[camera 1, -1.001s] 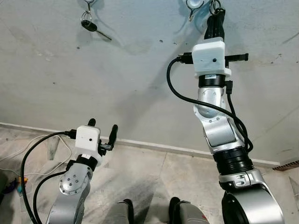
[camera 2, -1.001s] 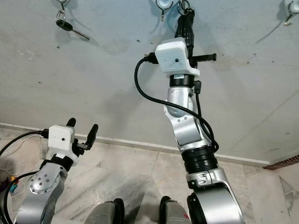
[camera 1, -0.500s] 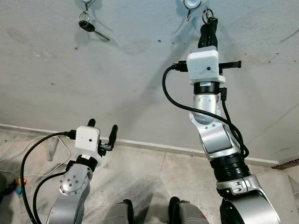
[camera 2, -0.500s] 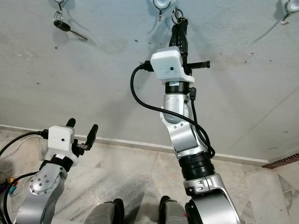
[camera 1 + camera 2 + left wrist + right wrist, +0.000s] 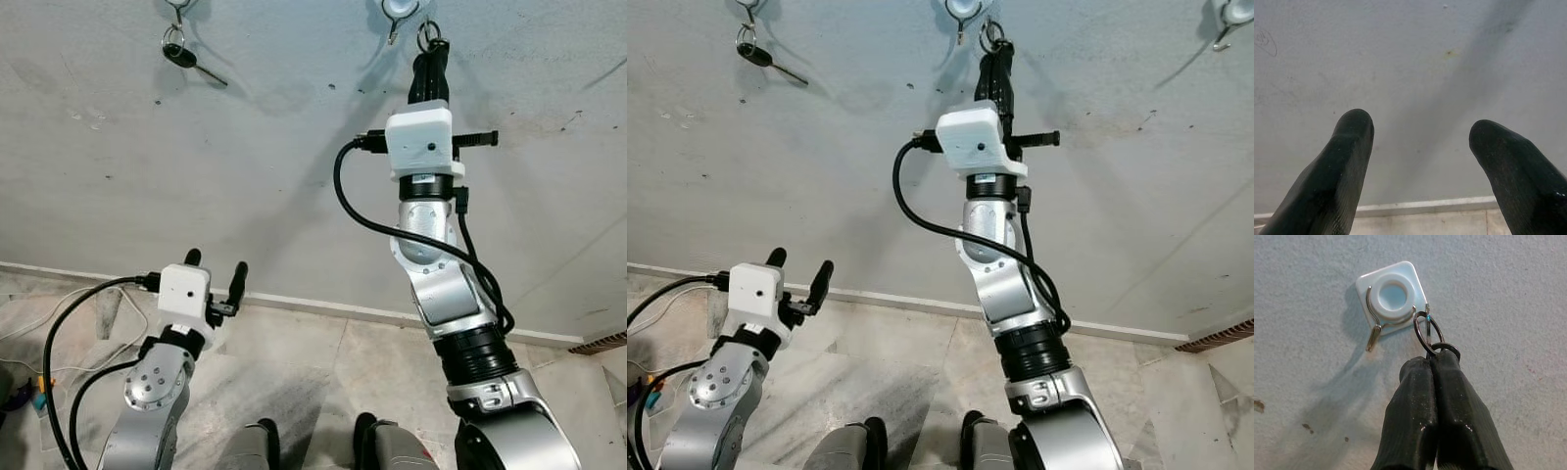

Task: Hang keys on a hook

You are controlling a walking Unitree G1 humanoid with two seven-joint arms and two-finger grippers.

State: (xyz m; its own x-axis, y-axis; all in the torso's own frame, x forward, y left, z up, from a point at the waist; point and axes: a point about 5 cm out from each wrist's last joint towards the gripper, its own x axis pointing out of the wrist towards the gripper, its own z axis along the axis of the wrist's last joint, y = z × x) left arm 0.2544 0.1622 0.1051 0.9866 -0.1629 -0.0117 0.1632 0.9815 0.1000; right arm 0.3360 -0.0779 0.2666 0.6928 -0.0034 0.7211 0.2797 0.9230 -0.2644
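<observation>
Right gripper (image 5: 1432, 363): raised high against the grey wall, fingers pressed tight together on the key ring.
Key ring (image 5: 1425, 332): dark metal loop poking out past the fingertips, a second smaller ring behind it; upper edge level with one wire prong of the hook, touching it or just beside it, cannot tell which.
Hook (image 5: 1392, 294): white square plate with a round centre, tilted on the wall, a bent wire with two prongs below it.
Key itself: hidden between the closed fingers.
Left gripper (image 5: 216, 272): held low near the skirting, fingers spread wide apart, nothing between them, pointed at the bare wall.
Other key (image 5: 185, 55): hanging on a separate hook farther to the robot's left, black head, blade slanting down.
Floor (image 5: 304, 372): pale marbled tiles below the wall.
</observation>
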